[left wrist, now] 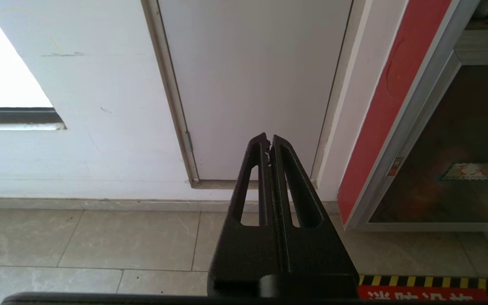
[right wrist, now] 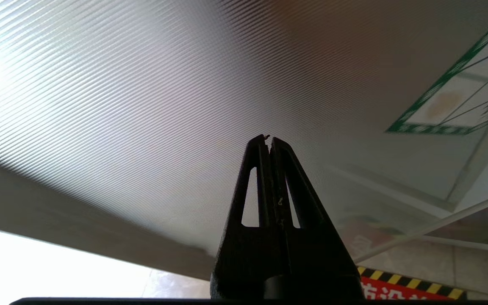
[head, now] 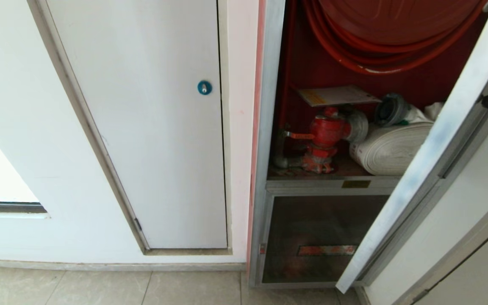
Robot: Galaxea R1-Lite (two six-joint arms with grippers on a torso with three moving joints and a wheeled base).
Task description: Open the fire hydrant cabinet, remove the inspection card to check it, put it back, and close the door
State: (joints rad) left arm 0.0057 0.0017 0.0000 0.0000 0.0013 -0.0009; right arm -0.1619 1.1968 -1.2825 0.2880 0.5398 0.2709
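The fire hydrant cabinet stands open, red inside. The inspection card lies flat above the red valve, beside the white rolled hose and under the red hose reel. The door is swung out at the right, its white edge toward me. My right gripper pokes in from the right edge, on the door's outer side. In the right wrist view the right gripper is shut and empty, close to the tinted glass near the green-bordered sticker. My left gripper is shut and empty, well above the floor.
A white flush panel with a round blue lock fills the wall left of the cabinet. Below the open compartment sits a smaller dark glass panel with a red label. A yellow-black hazard strip lies on the tiled floor.
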